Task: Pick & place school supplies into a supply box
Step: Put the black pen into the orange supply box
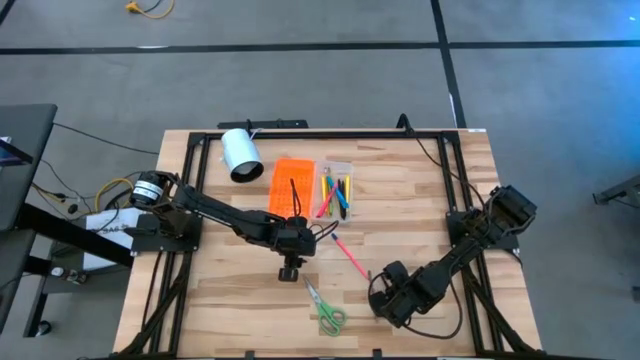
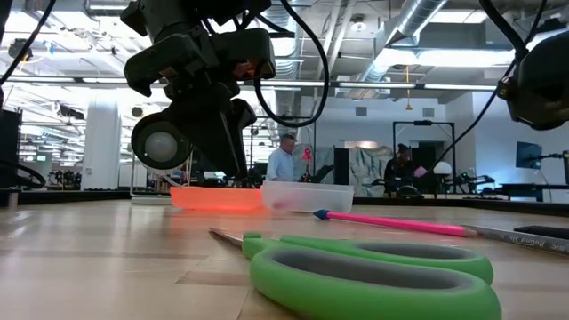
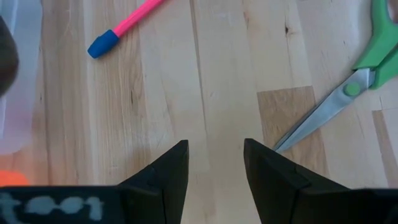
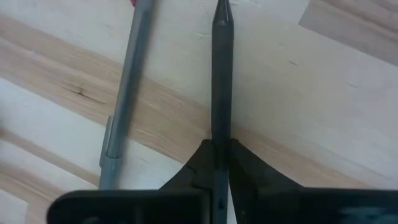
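The supply box is a clear tray (image 1: pixel 337 188) holding several coloured pens, with its orange lid (image 1: pixel 290 185) lying flat beside it. A pink pencil (image 1: pixel 348 255) with a blue end and green-handled scissors (image 1: pixel 325 306) lie on the wood. My left gripper (image 1: pixel 290 268) hovers open over bare table (image 3: pixel 214 146), between the pink pencil (image 3: pixel 124 25) and the scissors' blades (image 3: pixel 311 121). My right gripper (image 1: pixel 385 292), near the front right, is shut on a dark pencil (image 4: pixel 221 74). A grey pen (image 4: pixel 124 93) lies beside that pencil. My right gripper pinches the dark pencil's shaft (image 4: pixel 221 134) between its two fingers, which come from above and point down. The pencil's pointed end (image 4: pixel 221 12) reaches out beyond the fingers. The pencil is level; whether it rests on the wood or is just clear of it, I cannot tell.
A white cylinder (image 1: pixel 240 155) lies at the far left of the table, beside the orange lid. In the low view the scissors' handles (image 2: pixel 373 276) fill the foreground. People stand in the room beyond the table's far edge.
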Tool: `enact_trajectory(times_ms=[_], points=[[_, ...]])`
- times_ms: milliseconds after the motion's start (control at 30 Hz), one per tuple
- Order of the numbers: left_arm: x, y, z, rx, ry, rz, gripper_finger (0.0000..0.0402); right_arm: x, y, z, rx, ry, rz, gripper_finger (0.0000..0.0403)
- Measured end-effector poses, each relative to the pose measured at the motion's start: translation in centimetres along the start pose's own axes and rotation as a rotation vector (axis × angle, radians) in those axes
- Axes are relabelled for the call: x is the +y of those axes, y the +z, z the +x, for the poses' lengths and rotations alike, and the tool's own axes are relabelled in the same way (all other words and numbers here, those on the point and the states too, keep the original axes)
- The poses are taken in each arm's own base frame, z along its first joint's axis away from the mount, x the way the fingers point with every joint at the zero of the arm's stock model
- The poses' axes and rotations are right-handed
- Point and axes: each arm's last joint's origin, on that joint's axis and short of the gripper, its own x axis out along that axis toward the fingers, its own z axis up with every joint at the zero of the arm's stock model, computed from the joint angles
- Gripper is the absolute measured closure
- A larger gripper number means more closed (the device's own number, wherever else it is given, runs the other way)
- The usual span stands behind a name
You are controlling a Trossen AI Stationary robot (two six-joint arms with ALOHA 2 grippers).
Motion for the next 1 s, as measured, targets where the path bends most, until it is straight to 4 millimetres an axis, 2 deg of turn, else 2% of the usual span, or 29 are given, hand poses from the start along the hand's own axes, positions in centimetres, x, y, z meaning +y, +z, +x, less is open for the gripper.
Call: enact_trajectory(times_ms=[433, 600, 1000], points=[[0.0, 0.0, 0.0, 0.0, 0.0, -0.014, 0.026, -0.1, 0.1, -0.7, -0.039, 0.038, 0.049, 0.0399], [0.0, 0.0, 0.0, 0.001, 0.0, -0.014, 0.026, -0.3, 0.3, -1.8, -0.083, 0.032, 0.046, 0.0401], [0.0, -0.1, 0.0, 0.012, 0.008, -0.042, 0.026, -0.7, 1.5, -6.1, -0.225, 0.175, 0.037, 0.0402]])
